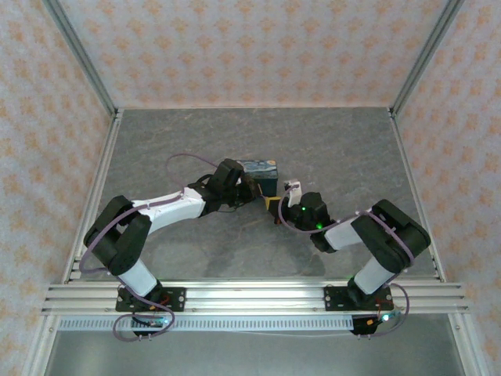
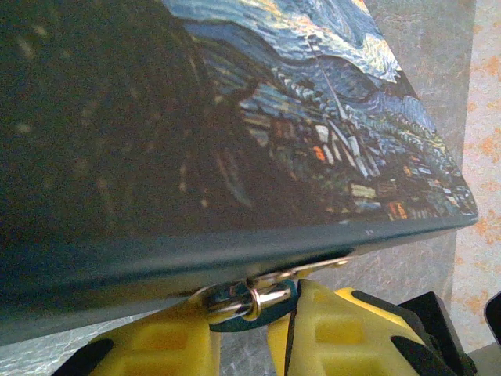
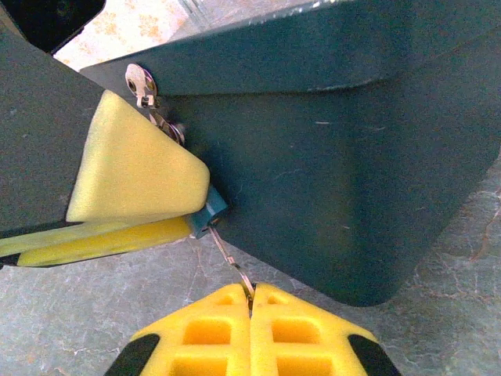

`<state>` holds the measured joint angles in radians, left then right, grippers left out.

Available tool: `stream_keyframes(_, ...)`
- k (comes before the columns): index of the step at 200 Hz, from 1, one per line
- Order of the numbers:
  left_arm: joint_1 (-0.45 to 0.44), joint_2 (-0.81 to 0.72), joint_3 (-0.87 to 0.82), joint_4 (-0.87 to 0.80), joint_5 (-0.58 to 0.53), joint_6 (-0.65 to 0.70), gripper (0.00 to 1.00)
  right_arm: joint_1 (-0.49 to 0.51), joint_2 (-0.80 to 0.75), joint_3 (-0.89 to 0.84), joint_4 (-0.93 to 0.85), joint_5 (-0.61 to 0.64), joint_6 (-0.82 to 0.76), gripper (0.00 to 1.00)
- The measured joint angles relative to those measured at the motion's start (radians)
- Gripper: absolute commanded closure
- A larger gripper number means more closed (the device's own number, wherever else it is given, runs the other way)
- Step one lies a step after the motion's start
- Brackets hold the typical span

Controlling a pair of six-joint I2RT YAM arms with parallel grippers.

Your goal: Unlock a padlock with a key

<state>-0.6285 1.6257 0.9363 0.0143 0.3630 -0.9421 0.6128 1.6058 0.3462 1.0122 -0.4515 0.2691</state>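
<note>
Padlock hangs at hasp on tin, gripped by left fingers; right fingers clenched on key seated in it; judged best: rotate about key axis, no pulling, left bracing the body.

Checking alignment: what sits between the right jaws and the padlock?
In the right wrist view, a thin silvery shaft, likely the key, runs from the shut right gripper up to the padlock.
</note>
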Motion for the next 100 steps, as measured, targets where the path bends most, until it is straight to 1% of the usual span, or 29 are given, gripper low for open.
stream_keyframes(100, 0.0, 0.0, 0.0, 0.0, 0.0, 0.0, 0.76, 0.0, 0.022, 0.015, 0.006, -0.008, 0.004, 1.0)
